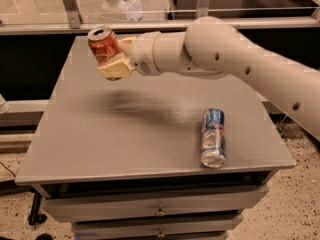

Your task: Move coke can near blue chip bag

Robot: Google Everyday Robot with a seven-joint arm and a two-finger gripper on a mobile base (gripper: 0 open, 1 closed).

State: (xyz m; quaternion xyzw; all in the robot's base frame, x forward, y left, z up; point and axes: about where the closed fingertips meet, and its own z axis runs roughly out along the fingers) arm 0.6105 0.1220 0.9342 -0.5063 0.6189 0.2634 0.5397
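Note:
The coke can, red with a silver top, is held tilted in the air above the far left part of the grey table. My gripper is shut on it, its cream fingers clamped on the can's side, with the white arm reaching in from the right. The blue chip bag is not in view; it may be hidden behind the arm.
A slim blue-and-silver can lies on its side near the table's front right edge. The table has drawers below its front. A glass rail runs behind the table.

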